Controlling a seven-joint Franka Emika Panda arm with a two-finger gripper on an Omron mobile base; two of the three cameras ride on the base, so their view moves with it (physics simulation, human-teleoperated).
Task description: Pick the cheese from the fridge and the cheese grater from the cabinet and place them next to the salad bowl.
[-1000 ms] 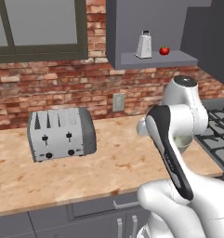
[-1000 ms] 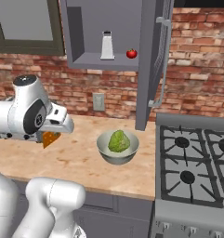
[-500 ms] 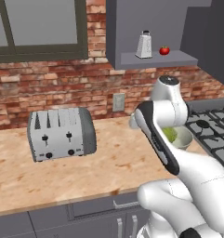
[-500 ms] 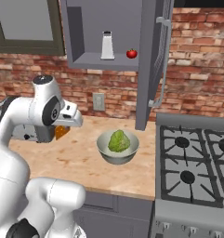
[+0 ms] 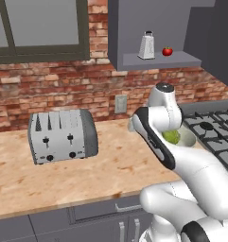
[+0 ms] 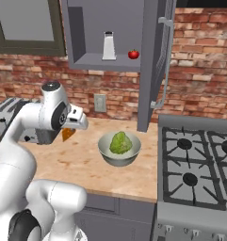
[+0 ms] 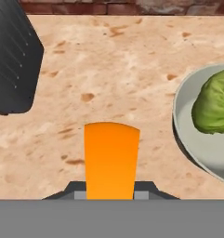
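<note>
A silver toaster [image 5: 62,135] sat at the left of the left base view on the tan speckled counter [image 5: 101,168], against the red brick wall [image 5: 49,87]. A small red tomato [image 6: 133,54] rested near the top of the right base view. A gas stove [image 6: 197,169] occupied its lower right. A dark-framed window [image 5: 39,28] filled the upper left.

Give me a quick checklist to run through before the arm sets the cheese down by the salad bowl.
1. Cheese held in the gripper: ok, the orange wedge sits between the finger tips.
2. Salad bowl located: ok, on the counter, to the right of the cheese in the right base view.
3. Bare counter below the cheese: ok in the hand view.
4. Toaster out of the way: ok, off to the far side.
5. Height of the cheese above the counter: cannot tell.
6. Cheese grater fetched: not ok, on the cabinet shelf.
</note>
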